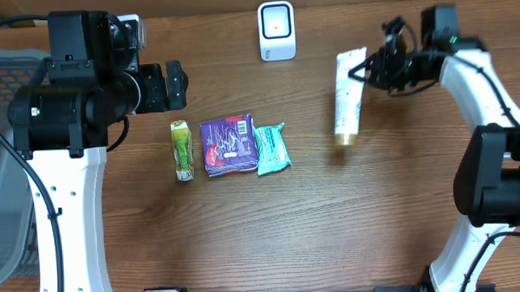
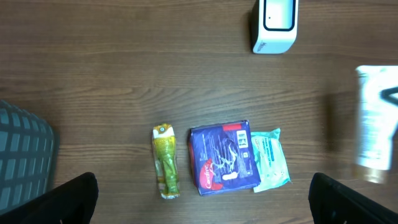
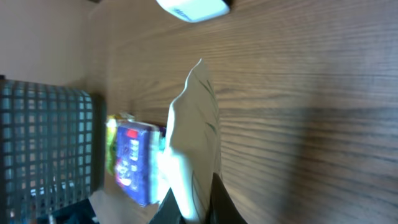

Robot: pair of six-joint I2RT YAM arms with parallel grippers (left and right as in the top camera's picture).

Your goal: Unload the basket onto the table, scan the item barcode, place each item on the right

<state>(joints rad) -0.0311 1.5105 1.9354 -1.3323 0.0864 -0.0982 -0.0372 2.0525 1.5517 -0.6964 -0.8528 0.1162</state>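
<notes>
Right gripper (image 1: pixel 367 70) was clamped on the white tube (image 1: pixel 348 98), a pinch only its wrist view showed closely. Left gripper (image 1: pixel 176 86) stood wide apart and held nothing.

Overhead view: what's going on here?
The right gripper is shut on the flat end of a white tube, which looks lifted off the table, right of the scanner. The left gripper is open, holding nothing, over the table's left side. A green sachet, a purple pack and a teal pack lie in a row mid-table, untouched.
</notes>
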